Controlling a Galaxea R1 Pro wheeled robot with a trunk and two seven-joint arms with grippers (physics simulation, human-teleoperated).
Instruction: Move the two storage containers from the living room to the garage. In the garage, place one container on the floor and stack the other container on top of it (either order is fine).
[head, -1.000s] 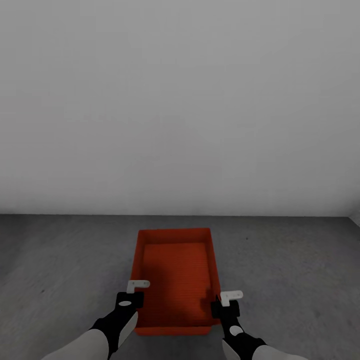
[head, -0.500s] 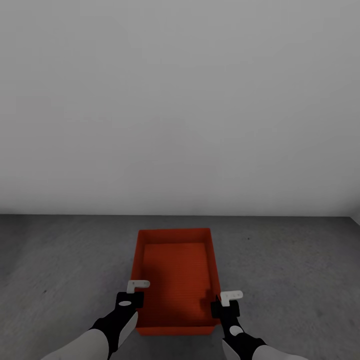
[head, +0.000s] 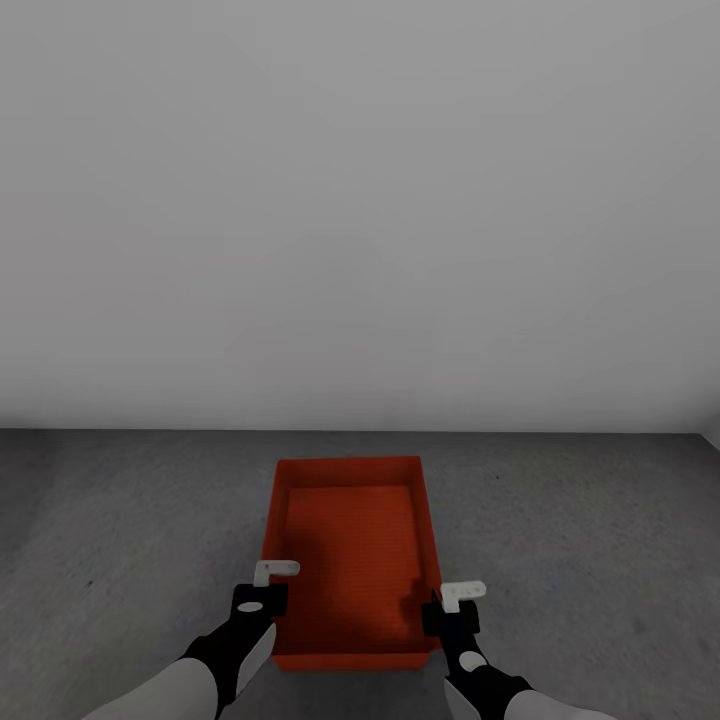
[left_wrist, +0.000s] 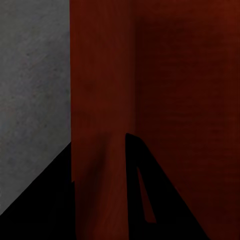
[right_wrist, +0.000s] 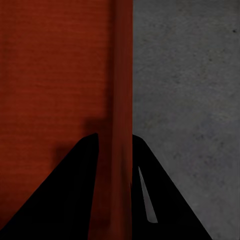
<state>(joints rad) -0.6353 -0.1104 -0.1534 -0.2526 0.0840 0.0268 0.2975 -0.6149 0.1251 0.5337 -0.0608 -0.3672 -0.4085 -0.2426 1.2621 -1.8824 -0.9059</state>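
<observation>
Both white-sleeved, black-wristed arms reach forward and down, roughly parallel. The left black two-finger gripper (head: 262, 590) has its fingers (left_wrist: 135, 185) straddling an orange-red wall; the right black two-finger gripper (head: 440, 604) straddles the opposite wall, its fingers (right_wrist: 85, 185) on either side.

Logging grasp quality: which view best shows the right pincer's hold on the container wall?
Right wrist view: the right pincer straddles the storage container wall, fingers either side. Head view shows it small at the rim.
</observation>
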